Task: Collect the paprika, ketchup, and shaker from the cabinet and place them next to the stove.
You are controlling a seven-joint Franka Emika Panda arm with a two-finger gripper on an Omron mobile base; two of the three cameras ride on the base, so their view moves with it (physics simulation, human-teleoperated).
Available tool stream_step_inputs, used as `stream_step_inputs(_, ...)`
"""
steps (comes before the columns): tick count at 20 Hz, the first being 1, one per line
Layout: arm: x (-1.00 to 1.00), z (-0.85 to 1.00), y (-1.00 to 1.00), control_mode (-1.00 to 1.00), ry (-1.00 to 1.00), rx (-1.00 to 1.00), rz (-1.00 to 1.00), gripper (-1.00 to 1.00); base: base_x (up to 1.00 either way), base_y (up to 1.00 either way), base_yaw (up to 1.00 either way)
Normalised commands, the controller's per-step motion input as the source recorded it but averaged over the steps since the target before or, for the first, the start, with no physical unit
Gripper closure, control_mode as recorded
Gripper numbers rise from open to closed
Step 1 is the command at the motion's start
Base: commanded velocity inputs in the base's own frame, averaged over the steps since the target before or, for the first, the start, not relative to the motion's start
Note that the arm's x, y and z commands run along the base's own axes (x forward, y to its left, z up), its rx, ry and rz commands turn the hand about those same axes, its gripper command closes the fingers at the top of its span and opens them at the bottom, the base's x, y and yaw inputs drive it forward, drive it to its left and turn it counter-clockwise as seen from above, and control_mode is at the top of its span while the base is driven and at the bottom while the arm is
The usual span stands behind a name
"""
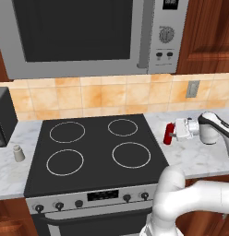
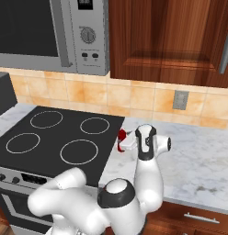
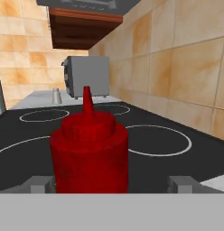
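Observation:
The ketchup (image 1: 168, 133), a slim red bottle with a pointed nozzle, stands upright on the marble counter just right of the stove (image 1: 93, 152). My gripper (image 1: 171, 132) reaches it sideways from the right, and its open jaws straddle the bottle. In the hand view the ketchup (image 3: 89, 151) sits between the two fingertips (image 3: 184, 182), with a gap on the right side. The small white-grey shaker (image 1: 18, 153) stands on the counter left of the stove, also seen far off as the shaker (image 3: 55, 95) in the hand view. The paprika is out of view.
A microwave (image 1: 88, 32) hangs above the cooktop. A dark grey appliance (image 1: 3, 120) sits at the far left of the counter. Closed wooden cabinet doors (image 2: 171, 36) and a wall outlet (image 2: 180, 99) are on the right. Marble counter (image 2: 198, 160) stretches right of the stove.

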Motion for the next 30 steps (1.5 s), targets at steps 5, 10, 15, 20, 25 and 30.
stream_step_inputs(5, -0.51, -0.11, 0.14, -1.0, -0.07, 0.0, 0.0, -1.0, 0.0, 0.0, 0.0)
stream_step_inputs(10, 0.02, 0.28, 0.0, -1.0, 0.0, 0.0, 0.0, -1.0, 0.0, 0.0, 0.0)
stream_step_inputs(15, 0.09, 0.27, -0.06, -1.0, 0.0, 0.0, 0.0, -1.0, 0.0, 0.0, 0.0)
stream_step_inputs(20, 0.09, 0.05, -0.27, -1.0, 0.0, 0.0, 0.0, -1.0, 0.0, 0.0, 0.0)
stream_step_inputs(25, 0.05, 0.08, -0.42, -1.0, 0.0, 0.0, 0.0, -1.0, 0.0, 0.0, 0.0)
stream_step_inputs(30, -0.03, 0.26, -0.39, -1.0, -0.01, 0.0, 0.0, -1.0, 0.0, 0.0, 0.0)
